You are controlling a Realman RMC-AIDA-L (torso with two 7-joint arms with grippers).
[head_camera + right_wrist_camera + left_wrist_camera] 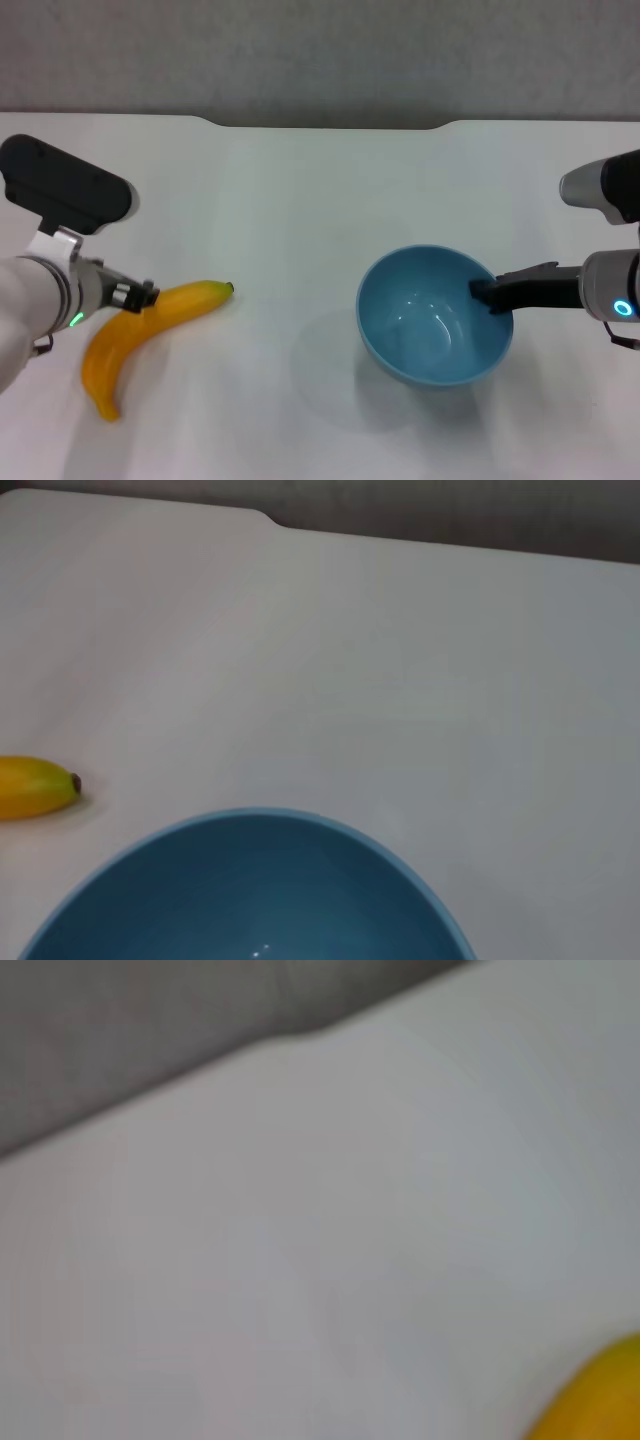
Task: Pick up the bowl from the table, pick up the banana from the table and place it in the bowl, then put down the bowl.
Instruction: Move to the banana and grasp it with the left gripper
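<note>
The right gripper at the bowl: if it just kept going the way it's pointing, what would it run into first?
The right gripper points toward the robot's left and already sits at the bowl rim, so it would meet the bowl first. The banana lies farther along.

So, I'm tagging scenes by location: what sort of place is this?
Probably a lab test bench, not a kitchen: a plain white table against a grey wall, holding only a glossy light-blue bowl and a curved yellow banana.
</note>
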